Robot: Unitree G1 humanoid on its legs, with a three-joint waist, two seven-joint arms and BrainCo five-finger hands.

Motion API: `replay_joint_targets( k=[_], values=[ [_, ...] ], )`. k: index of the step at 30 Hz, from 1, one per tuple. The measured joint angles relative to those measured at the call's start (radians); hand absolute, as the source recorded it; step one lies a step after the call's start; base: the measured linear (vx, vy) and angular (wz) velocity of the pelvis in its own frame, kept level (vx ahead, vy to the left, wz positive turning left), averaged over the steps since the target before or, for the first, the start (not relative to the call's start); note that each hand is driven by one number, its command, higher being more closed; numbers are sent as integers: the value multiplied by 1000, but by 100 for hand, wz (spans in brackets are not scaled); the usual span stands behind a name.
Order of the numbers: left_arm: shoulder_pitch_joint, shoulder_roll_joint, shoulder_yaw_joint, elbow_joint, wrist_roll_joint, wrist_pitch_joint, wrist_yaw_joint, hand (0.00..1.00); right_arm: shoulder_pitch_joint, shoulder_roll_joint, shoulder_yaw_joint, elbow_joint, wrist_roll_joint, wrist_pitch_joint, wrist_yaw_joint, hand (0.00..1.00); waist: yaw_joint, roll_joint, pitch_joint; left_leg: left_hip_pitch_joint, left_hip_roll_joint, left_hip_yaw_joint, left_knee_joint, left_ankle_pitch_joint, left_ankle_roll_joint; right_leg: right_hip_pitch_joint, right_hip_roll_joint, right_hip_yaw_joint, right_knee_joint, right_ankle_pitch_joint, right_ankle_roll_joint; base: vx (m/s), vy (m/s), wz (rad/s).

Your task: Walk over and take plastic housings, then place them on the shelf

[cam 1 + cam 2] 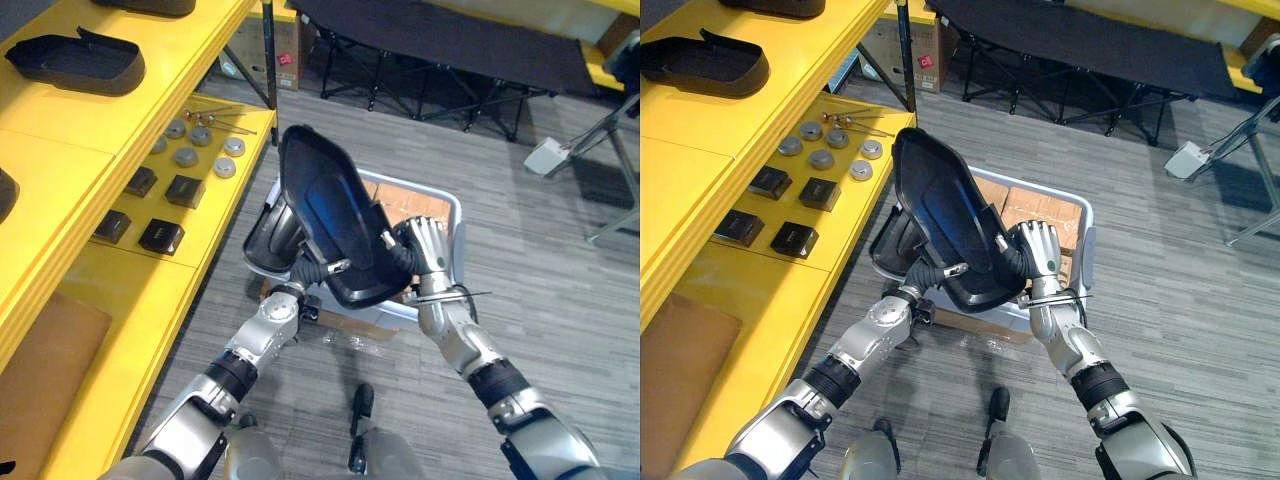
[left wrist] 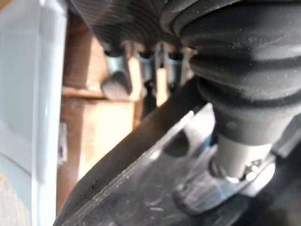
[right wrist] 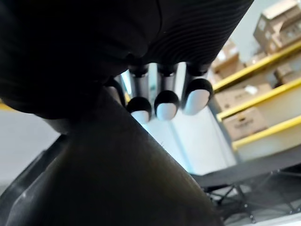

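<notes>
Left robot hand (image 1: 312, 266) pinches housing (image 1: 330, 205); fingers half-hidden.

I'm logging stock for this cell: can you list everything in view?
bin: one, pale grey, on the floor
shelf: one, yellow, robot's left
held housing: one, black, raised above the bin
spare housing: one, black, in the bin
shelved housings: at least two, black, shelf's upper level
discs: six, grey, lower level
blocks: four, black, lower level
cardboard sheet: one, brown, lower level
cot: one, black, far floor
left hand: one, silver, gripping the held housing's lower end
right hand: one, silver, gripping its side
</notes>
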Motion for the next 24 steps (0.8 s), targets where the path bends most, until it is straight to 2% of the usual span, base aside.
replay_joint_targets(
  k=[5,6,9,12,13,16,20,23,24],
  values=[
    [9,-1,-21,-1,-81,-48,54,100,40,26,11,-74,64,0,-15,100,-1,-1,-5,28,0,5,-9,-1,-1,17,0,7,-1,-3,-3,-21,6,-6],
    [12,-7,-31,-1,-122,-77,66,100,49,51,10,-92,102,2,-35,100,-1,-3,-6,35,0,9,-14,0,-2,17,1,12,-1,-6,-5,-23,4,-11],
    [35,-27,-34,-2,-218,-126,74,100,82,90,11,-132,154,2,-63,100,-3,-6,-23,58,0,28,-34,3,-5,19,1,20,-1,-6,-6,2,4,-13],
    [59,-73,-4,-2,-312,-173,93,100,123,134,11,-162,161,-3,-93,100,-16,-7,-48,69,0,32,-48,4,-6,21,1,21,-1,-7,-4,18,7,-4],
    [61,-87,-2,-2,-336,-198,97,100,131,143,10,-164,173,-11,-109,0,-16,-7,-48,81,-1,36,-58,6,-7,28,1,23,-1,-7,-4,28,16,-4],
    [62,-98,7,-2,-363,-247,104,100,148,158,9,-164,175,-36,-130,0,-16,-8,-52,97,-4,41,-70,9,-7,37,0,24,-1,-11,-2,-2,4,-1],
    [73,-111,65,-15,-354,-278,109,100,200,166,31,-161,172,-78,-150,0,-14,-16,-68,119,-14,54,-105,24,-6,37,-5,32,-1,-13,0,-3,10,-5],
    [105,-116,110,-92,-249,-280,158,100,260,174,30,-165,172,-89,-176,0,-13,-17,-69,132,-17,57,-113,26,-6,43,-7,36,-1,-15,2,-3,10,-3],
    [120,-116,121,-129,-144,-278,194,100,286,182,28,-172,173,-89,-187,0,-13,-17,-69,135,-17,57,-114,26,-6,45,-6,36,-2,-16,3,0,0,0]
  ],
)
